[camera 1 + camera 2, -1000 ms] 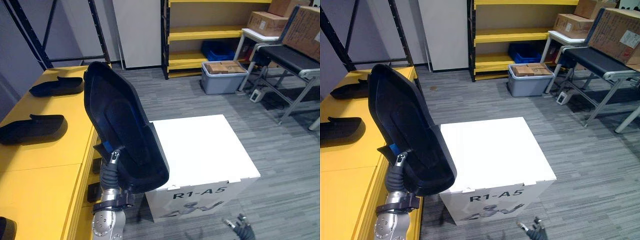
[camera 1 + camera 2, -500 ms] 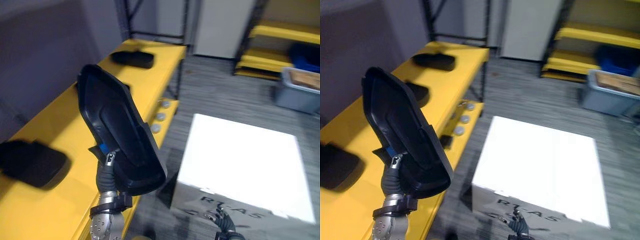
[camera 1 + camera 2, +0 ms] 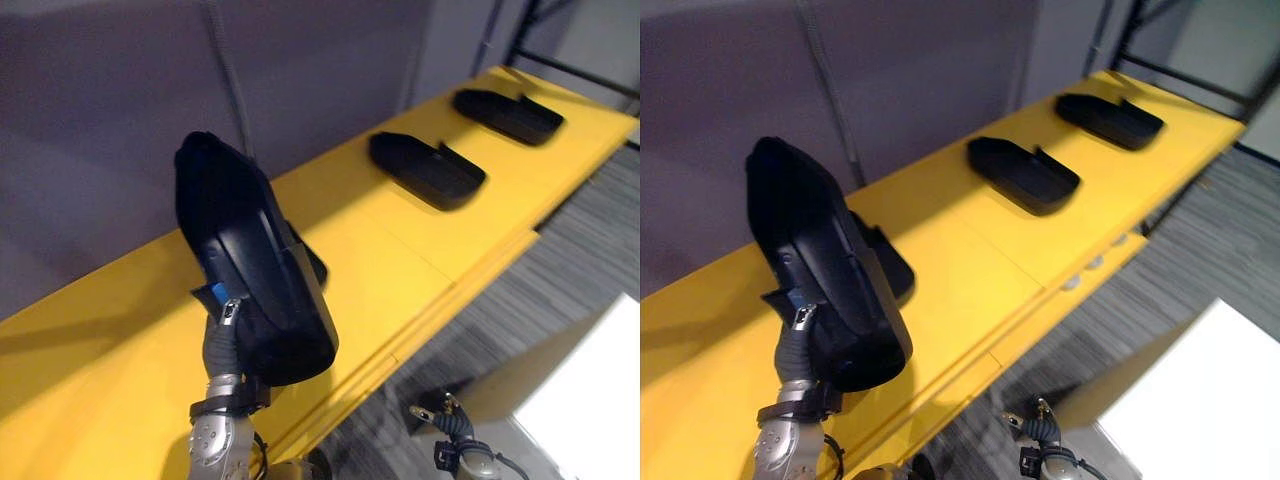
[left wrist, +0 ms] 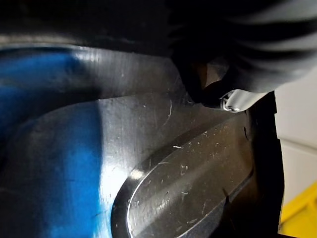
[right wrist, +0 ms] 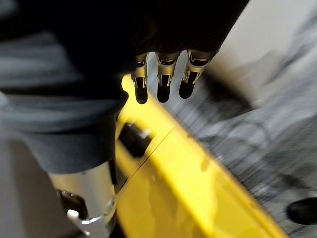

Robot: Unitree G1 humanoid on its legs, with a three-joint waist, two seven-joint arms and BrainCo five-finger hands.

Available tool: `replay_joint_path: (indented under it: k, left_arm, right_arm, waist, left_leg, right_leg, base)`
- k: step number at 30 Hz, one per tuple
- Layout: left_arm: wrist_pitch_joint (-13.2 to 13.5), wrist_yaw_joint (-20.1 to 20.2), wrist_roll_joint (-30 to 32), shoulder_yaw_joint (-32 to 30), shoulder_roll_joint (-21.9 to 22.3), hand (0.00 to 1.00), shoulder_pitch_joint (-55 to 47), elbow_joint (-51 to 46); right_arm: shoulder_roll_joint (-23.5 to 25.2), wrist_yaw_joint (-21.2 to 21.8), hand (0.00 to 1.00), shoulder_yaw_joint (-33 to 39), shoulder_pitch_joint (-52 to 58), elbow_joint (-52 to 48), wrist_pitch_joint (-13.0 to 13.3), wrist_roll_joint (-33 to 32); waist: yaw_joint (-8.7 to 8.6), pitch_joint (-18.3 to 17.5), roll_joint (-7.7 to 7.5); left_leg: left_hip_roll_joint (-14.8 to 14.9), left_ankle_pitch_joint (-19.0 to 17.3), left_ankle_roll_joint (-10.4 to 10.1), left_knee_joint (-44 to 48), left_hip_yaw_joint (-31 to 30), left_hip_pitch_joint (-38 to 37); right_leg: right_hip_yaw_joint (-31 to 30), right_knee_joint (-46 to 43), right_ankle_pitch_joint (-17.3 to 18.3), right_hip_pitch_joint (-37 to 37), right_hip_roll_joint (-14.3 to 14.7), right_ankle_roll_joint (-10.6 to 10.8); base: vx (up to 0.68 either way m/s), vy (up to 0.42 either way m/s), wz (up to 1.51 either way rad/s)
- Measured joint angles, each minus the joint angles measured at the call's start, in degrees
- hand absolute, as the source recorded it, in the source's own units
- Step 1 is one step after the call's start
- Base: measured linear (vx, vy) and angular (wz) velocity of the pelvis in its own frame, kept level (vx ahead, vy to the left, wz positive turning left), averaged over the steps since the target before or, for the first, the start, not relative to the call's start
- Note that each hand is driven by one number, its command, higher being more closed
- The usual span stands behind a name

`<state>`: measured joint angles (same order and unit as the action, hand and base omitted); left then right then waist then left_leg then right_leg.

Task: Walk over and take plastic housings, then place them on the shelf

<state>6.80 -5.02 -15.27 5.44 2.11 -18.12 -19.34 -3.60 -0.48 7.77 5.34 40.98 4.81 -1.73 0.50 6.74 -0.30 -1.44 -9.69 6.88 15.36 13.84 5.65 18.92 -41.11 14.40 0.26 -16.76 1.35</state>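
Plastic housing [image 3: 255, 280] clasped in left robot hand [image 3: 221, 342] — by shelf [image 3: 400, 262] holding others [image 3: 427, 170]; right robot hand [image 3: 451, 427] slack.

The upright plastic housing [image 3: 825, 290] hid most of another housing [image 3: 890, 265] on the yellow shelf [image 3: 970, 270] behind it. The lower edge cut off the right robot hand [image 3: 1035, 428]; the white box [image 3: 1200, 400] ran past the right edge.
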Motion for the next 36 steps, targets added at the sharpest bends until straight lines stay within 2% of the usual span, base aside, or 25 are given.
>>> replay_joint_path:
  k: [1, 2, 3, 5, 6, 7, 8, 10, 15, 20, 21, 22, 23, 24, 25, 26, 27, 28, 29, 30, 32, 34, 35, 36]
  left_arm:
    - [0.01, -0.2, 0.76, 1.08, -0.24, 1.0, 0.07, -0.02]
    - [0.01, -0.23, 1.07, 1.52, -0.26, 1.0, 0.14, -0.05]
    - [0.01, -0.59, 1.29, 2.76, -0.35, 1.0, 0.82, -0.14]
    - [0.0, -1.0, 1.57, 4.04, -0.3, 1.0, 1.47, -0.16]
    - [0.03, -1.18, 1.59, 5.0, -0.38, 1.0, 1.54, -0.32]
    - [0.09, -1.31, 1.64, 5.4, -0.57, 1.0, 1.56, -0.83]
    - [0.09, -1.42, 1.91, 5.65, -0.4, 1.0, 1.55, -0.78]
    - [0.31, -1.46, 2.18, 6.36, 0.0, 1.0, 1.62, -0.98]
    - [0.31, -1.45, 2.2, 6.42, 0.46, 1.0, 1.57, -0.94]
    - [0.32, -2.18, 2.2, 5.17, 0.39, 1.0, 1.44, -0.94]
    - [0.3, -2.29, 2.19, 4.77, 0.42, 1.0, 1.47, -0.98]
    - [0.34, -2.31, 2.18, 4.6, 0.39, 1.0, 1.54, -1.05]
    - [0.37, -2.35, 2.18, 4.54, 0.56, 1.0, 1.28, -1.08]
    - [0.37, -2.53, 2.15, 4.47, 0.57, 1.0, 1.0, -1.06]
    - [0.43, -2.86, 2.06, 4.55, 0.56, 1.0, 1.02, -1.03]
    - [0.58, -3.38, 2.03, 4.68, 0.55, 1.0, 1.06, -0.96]
    - [1.03, -3.95, 1.96, 5.43, 0.53, 1.0, 1.34, -0.63]
    - [1.45, -4.05, 2.0, 5.69, 0.53, 1.0, 2.08, 0.36]
    - [1.44, -4.17, 1.99, 5.56, 0.52, 1.0, 2.6, 0.91]
    - [1.48, -4.86, 1.91, 4.91, 0.48, 1.0, 3.68, 2.17]
    - [1.44, -6.23, 1.84, 4.31, -0.46, 1.0, 6.45, 6.63]
    - [1.46, -6.26, 1.94, 4.4, -1.54, 1.0, 6.5, 7.48]
    - [1.63, -6.28, 1.98, 4.38, -1.76, 1.0, 6.89, 7.47]
    - [1.77, -6.28, 2.02, 4.41, -1.76, 1.0, 7.94, 7.41]
  right_arm:
    - [0.09, -0.01, 0.0, 0.03, 0.71, -1.08, -0.03, 0.0]
    - [0.22, 0.0, 0.0, 0.02, 1.46, -2.16, -0.02, 0.0]
    - [1.0, -0.03, 0.0, 0.14, 2.71, -4.78, -0.01, -0.05]
    - [1.97, -0.12, 0.0, 0.35, 4.47, -6.19, -0.04, -0.09]
    - [2.8, -0.2, 0.0, 0.46, 6.11, -6.72, -0.04, -0.29]
    - [3.9, -0.27, 0.0, 0.54, 7.04, -6.69, -0.11, -0.66]
    - [4.16, -0.4, 0.0, 0.55, 7.86, -6.71, -0.17, -0.95]
    - [4.03, -0.46, 0.0, 0.51, 8.59, -7.62, -0.16, -1.05]
    - [4.0, -0.5, 0.0, 0.69, 8.82, -8.85, -0.12, -1.27]
    - [5.2, -0.76, 0.0, 1.01, 9.88, -8.78, -0.11, -1.27]
    - [5.21, -0.85, 0.0, 1.07, 9.7, -8.81, -0.11, -1.23]
    - [5.43, -0.89, 0.0, 1.01, 9.57, -8.84, -0.05, -1.21]
    - [5.01, -1.28, 0.0, 0.82, 9.29, -8.78, -0.11, -1.18]
    - [4.05, -1.34, 0.0, -0.13, 8.89, -8.89, -0.11, -0.91]
    - [3.37, -1.43, 0.0, 0.0, 8.41, -8.82, -0.11, -0.84]
    - [2.85, -1.69, 0.0, 0.06, 8.07, -8.65, -0.08, -0.82]
    - [1.92, -1.76, 0.0, 0.1, 7.76, -8.01, 0.01, -0.68]
    - [0.71, -1.75, 0.0, 0.16, 6.89, -5.46, 0.03, -0.66]
    - [0.91, -1.77, 0.0, 0.16, 6.13, -3.37, -0.1, -0.65]
    - [1.83, -1.66, 0.0, -0.02, 5.39, -0.82, -0.25, -0.45]
    - [4.58, -1.64, 0.0, -0.38, 5.24, 1.77, -0.34, 0.24]
    - [4.77, -1.6, 0.0, -2.72, 5.08, 1.81, -0.32, 0.57]
    - [4.77, -1.58, 0.0, -3.68, 4.14, 1.52, -0.33, 0.98]
    - [5.1, -1.57, 0.0, -4.55, 3.86, 0.25, -0.33, 1.67]
  waist:
    - [-0.2, -0.17, -0.12]
    - [-0.38, -0.35, -0.15]
    - [-1.21, -0.62, -0.38]
    - [-1.9, -0.85, -0.87]
    - [-2.0, -1.55, -1.86]
    - [-0.91, -2.21, -3.51]
    - [-0.85, -2.86, -3.42]
    - [0.71, -3.74, -2.93]
    - [1.74, -4.71, -2.96]
    - [2.88, -4.03, -3.32]
    - [3.02, -3.8, -4.27]
    - [3.07, -3.59, -4.34]
    - [2.59, -3.07, -4.05]
    - [1.42, -3.06, -4.13]
    - [0.81, -3.34, -4.05]
    - [0.11, -3.67, -3.73]
    - [-0.63, -4.66, -2.93]
    - [-1.27, -5.61, -1.44]
    - [-2.04, -5.7, -1.59]
    - [-2.95, -5.72, -2.0]
    - [-2.65, -5.21, -2.55]
    - [-2.3, -4.51, -2.26]
    - [-1.99, -4.11, -1.9]
    - [-1.53, -4.12, -2.11]
  left_leg:
    - [-0.55, 0.2, -0.33, -0.96, -1.71, -1.53]
    - [-0.89, 0.25, -0.44, -1.08, -2.64, -1.97]
    - [-1.76, 0.3, -0.81, -0.88, -5.41, -2.37]
    - [-2.46, 0.19, -1.31, -0.25, -8.18, -2.83]
    - [-3.0, -0.33, -2.19, 1.1, -9.59, -2.72]
    - [-3.54, -1.27, -3.61, 2.84, -10.01, -2.23]
    - [-3.06, -1.92, -4.64, 4.11, -10.79, -1.55]
    - [-0.16, -2.98, -6.41, 5.03, -10.82, -0.99]
    - [1.22, -2.84, -6.81, 4.58, -11.62, -1.21]
    - [0.93, -2.15, -7.85, 6.61, -12.28, 0.26]
    - [0.59, -2.28, -9.36, 7.05, -12.11, 1.06]
    - [1.33, -3.34, -9.39, 8.45, -10.38, 1.25]
    - [7.42, -5.91, -8.85, 16.79, -4.66, 2.18]
    - [13.92, -6.75, -9.53, 21.4, -2.64, 1.33]
    - [17.7, -6.48, -9.38, 21.7, -2.88, -0.03]
    - [19.62, -5.96, -8.64, 20.82, -3.08, -0.7]
    - [21.28, -2.05, -7.06, 18.02, -3.58, -0.77]
    - [19.84, -1.67, -11.83, 13.32, -5.31, -0.98]
    - [18.96, -2.88, -13.81, 11.62, -5.65, -1.0]
    - [17.79, -3.86, -15.34, 9.55, -6.28, -0.24]
    - [16.03, -4.27, -15.98, 7.32, -7.39, 0.4]
    - [15.67, -4.27, -15.97, 7.29, -7.27, -0.93]
    - [16.16, -4.27, -15.97, 7.33, -7.09, -1.37]
    - [16.56, -4.26, -15.98, 7.48, -6.12, -0.96]
  right_leg:
    - [-6.93, -0.64, 1.43, -3.18, 2.48, 0.8]
    - [-9.96, -0.4, 2.11, -4.69, 3.6, 1.33]
    - [-17.78, 0.99, 3.4, -7.52, 6.42, 2.85]
    - [-24.3, 4.94, 3.83, -8.36, 8.78, 3.63]
    - [-24.7, 10.77, 2.22, -7.95, 8.22, 2.81]
    - [-24.39, 14.87, -0.44, -7.6, 7.13, 3.96]
    - [-23.53, 16.62, -0.02, -5.9, 7.33, 4.58]
    - [-20.31, 21.75, -0.41, -2.63, 9.24, 4.1]
    - [-18.27, 24.7, -1.16, -0.04, 10.55, 3.3]
    - [-16.29, 24.3, -1.18, 0.18, 10.0, 3.29]
    - [-16.11, 23.95, -1.34, -0.57, 8.87, 3.05]
    - [-15.66, 23.96, -1.36, -0.75, 8.48, 3.03]
    - [-14.36, 23.43, -1.37, -0.75, 8.11, 2.99]
    - [-13.24, 22.59, -1.37, -0.5, 6.84, 3.0]
    - [-12.68, 21.98, -1.37, -1.16, 5.29, 3.05]
    - [-11.82, 21.79, -1.36, -1.88, 4.06, 3.39]
    - [-11.63, 21.7, -1.63, -3.35, 2.57, 5.59]
    - [-11.9, 22.25, -2.71, -4.83, 1.37, 7.67]
    - [-11.8, 23.59, -3.67, -4.87, 0.72, 7.43]
    - [-11.56, 25.92, -6.26, -4.52, 0.04, 7.17]
    - [-10.13, 30.4, -14.22, -2.75, -0.75, 6.81]
    - [-10.71, 28.51, -18.31, -3.12, -0.98, 6.56]
    - [-11.04, 25.38, -16.46, -5.69, -0.51, 7.47]
    - [-12.86, 24.48, -13.79, -7.41, 2.54, 7.5]
  base:
    - [0.14, -0.019, 0.65]
    - [0.22, -0.066, 1.05]
    - [0.18, -0.088, 1.01]
    - [0.18, -0.15, 1.16]
    - [0.16, -0.207, 1.02]
    - [0.18, -0.298, 0.86]
    - [0.13, -0.27, 0.59]
    - [0.11, -0.256, 0.4]
    - [0.02, -0.088, 0.18]
    - [-0.03, 0.008, 0.19]
    - [-0.08, 0.017, 0.09]
    - [-0.11, 0.014, 0.21]
    - [-0.07, 0.081, 0.35]
    - [-0.09, 0.182, 0.37]
    - [-0.06, 0.248, 0.31]
    - [-0.04, 0.328, 0.26]
    - [0.0, 0.416, 0.37]
    - [0.04, 0.585, 0.46]
    - [0.07, 0.536, 0.6]
    - [0.05, 0.553, 0.73]
    - [0.01, 0.517, 0.59]
    - [0.01, 0.396, 0.0]
    - [-0.03, 0.251, -0.27]
    - [-0.05, 0.138, -0.19]
